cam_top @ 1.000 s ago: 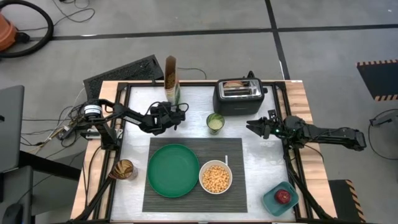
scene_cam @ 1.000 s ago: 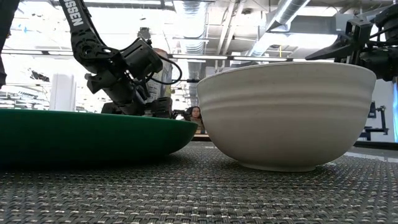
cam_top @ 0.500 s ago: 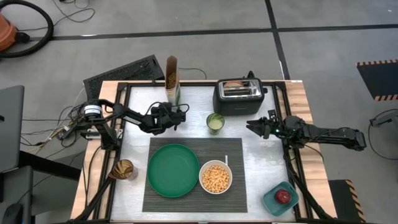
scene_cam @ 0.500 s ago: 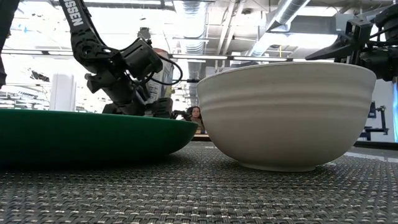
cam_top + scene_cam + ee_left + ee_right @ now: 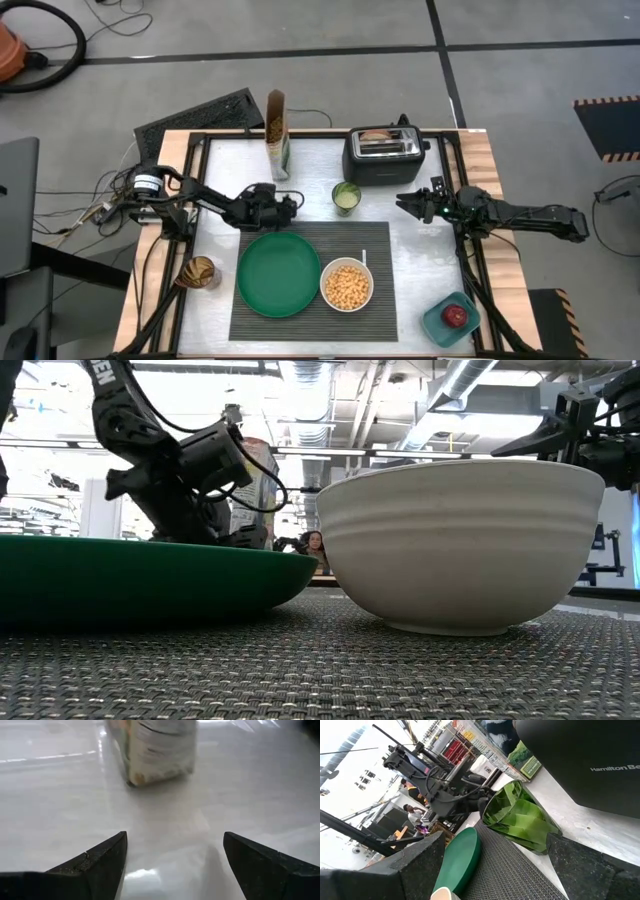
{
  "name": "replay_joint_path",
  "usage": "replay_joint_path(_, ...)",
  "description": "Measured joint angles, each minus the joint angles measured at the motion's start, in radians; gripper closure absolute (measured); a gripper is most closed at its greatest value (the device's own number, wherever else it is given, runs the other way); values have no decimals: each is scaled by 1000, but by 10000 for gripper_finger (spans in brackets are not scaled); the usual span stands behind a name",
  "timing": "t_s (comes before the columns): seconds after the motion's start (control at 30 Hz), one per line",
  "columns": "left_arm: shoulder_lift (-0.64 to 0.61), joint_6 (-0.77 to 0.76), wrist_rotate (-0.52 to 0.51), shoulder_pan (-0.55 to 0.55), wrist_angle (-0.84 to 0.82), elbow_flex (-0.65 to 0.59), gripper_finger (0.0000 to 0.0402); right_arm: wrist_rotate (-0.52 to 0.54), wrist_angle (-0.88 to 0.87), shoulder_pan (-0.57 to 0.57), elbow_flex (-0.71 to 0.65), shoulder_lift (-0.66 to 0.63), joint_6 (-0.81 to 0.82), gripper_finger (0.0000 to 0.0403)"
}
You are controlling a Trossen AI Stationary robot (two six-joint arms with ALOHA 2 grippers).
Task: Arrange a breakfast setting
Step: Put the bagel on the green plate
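The dark ribbed placemat (image 5: 310,300) lies at the table's near middle. The green plate (image 5: 278,272) and the white bowl (image 5: 346,284) of yellow cereal pieces (image 5: 347,285) rest on it. The red apple (image 5: 455,316) sits in the teal container. A tan bagel (image 5: 378,136) sticks out of the black toaster's slot. The spoon's white handle sticks out of the bowl. My left gripper (image 5: 283,201) is open and empty just beyond the plate's far rim, pointing at the cereal box (image 5: 157,747). My right gripper (image 5: 404,203) is open and empty, right of the green cup (image 5: 346,197).
A tall cereal box (image 5: 276,128) stands at the far edge, and the black toaster (image 5: 384,155) stands to its right. The teal container (image 5: 450,320) is at the near right corner. A round jar (image 5: 199,272) stands left of the placemat. Bare table lies between the box and the plate.
My left gripper has drawn back from the cereal box toward the table's near edge and a little down. It now sits just beyond the green plate's far rim.
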Motion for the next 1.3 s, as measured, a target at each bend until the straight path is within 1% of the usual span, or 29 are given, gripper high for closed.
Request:
replay_joint_path(0.1,-30,-32,81,-39,-4,2,90,0,5,0,0,0,0,29)
replay_joint_path(0.23,-126,27,227,-80,-3,14,90,0,8,0,0,0,0,29)
replay_joint_path(0.33,-232,116,242,-90,7,31,90,0,18,0,0,0,0,29)
replay_joint_path(0.5,-398,232,231,-91,9,64,90,5,50,-2,23,1,3,29)
replay_joint_path(0.67,-519,355,212,-91,14,100,90,41,74,-13,100,2,-6,29)
replay_joint_path(0.77,-569,405,211,-91,17,113,90,59,76,-37,180,33,-86,29)
replay_joint_path(0.87,-602,430,211,-90,20,122,90,67,70,-75,283,108,-183,30)
replay_joint_path(1.0,-630,421,202,-90,11,122,90,53,56,-133,457,264,-300,37)
replay_joint_path(1.1,-640,415,201,-89,7,122,90,2,13,-162,603,406,-424,46)
replay_joint_path(1.3,-643,429,202,-89,-5,121,90,-6,-303,-240,873,677,-732,53)
